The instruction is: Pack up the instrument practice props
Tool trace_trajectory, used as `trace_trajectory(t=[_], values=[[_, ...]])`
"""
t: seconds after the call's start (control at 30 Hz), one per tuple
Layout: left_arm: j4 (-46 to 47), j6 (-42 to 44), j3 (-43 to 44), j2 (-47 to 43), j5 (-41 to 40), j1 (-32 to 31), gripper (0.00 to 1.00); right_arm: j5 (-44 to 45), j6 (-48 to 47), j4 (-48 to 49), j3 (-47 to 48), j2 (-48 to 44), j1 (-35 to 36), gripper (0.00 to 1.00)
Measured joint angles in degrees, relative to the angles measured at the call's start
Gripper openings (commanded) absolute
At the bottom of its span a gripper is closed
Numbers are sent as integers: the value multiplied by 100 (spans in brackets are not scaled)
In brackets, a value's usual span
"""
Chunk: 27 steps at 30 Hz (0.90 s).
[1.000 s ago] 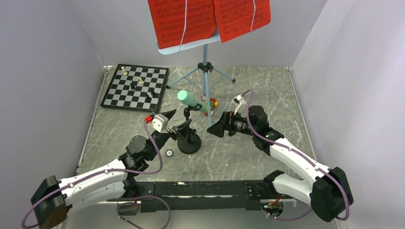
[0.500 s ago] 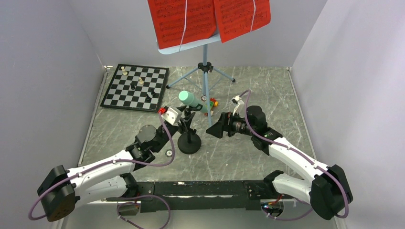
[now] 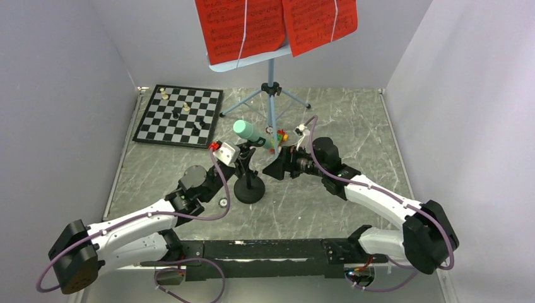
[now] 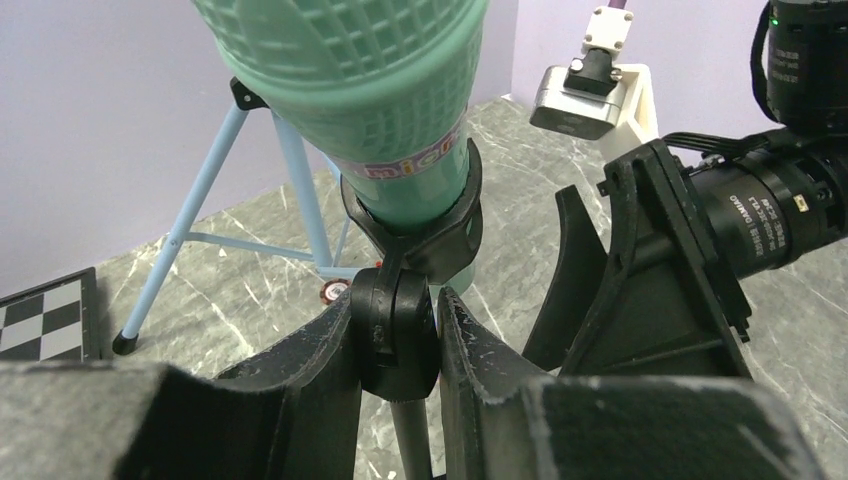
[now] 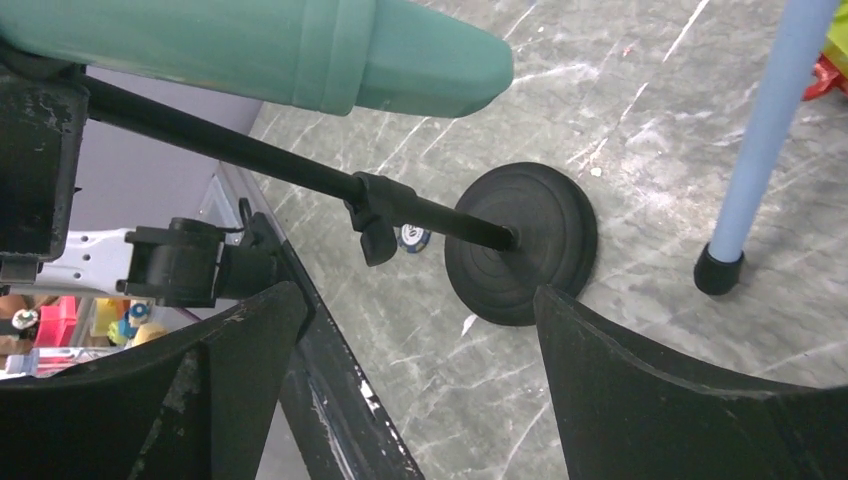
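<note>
From beside the bench I see the mint-green toy microphone sitting tilted in the clip of the small black mic stand. It is near the middle of the marbled top, just in front of the light blue music stand. The left gripper, on an arm stretched in from the near left, is pinched narrow on the stand's swivel joint just under the clip. Its wrist camera shows the left gripper with both fingers pressed against that black knuckle and the microphone looming right above. I take that hold as bracing: it stops the stand tipping or sliding on its round base when the microphone is pulled free

The right gripper faces the stand from the other side, jaws spread wide and holding nothing, pointed at the microphone's tail end. From its own camera, the right gripper has the tapered green handle above and ahead of its fingers, not yet between them. The stand's round base sits flat on the bench beyond. My guess is that the step in hand is lifting the microphone out of its clip, one arm steadying, the other taking

The red sheet-music pages rest on the music stand's tray at the back, untouched. A blue tripod leg stands close on the right gripper's outer side, so the approach has little room to swing. The chessboard at the far left and the little block toy by the tripod are no part of this packing
</note>
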Motion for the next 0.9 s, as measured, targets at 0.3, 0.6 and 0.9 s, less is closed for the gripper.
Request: trace_trajectory(t=[0.3,0.6,0.9], values=[[7,-55,-190,-284,-581,-83,0,407,63,468,92,544,483,72],[87,-66,-236,-286,-726,-164,0,334,173,909,400,1379,551,66],[195,-63,-343,-376,-811,-179,0,-98,343,1397,562,1805,555,53]])
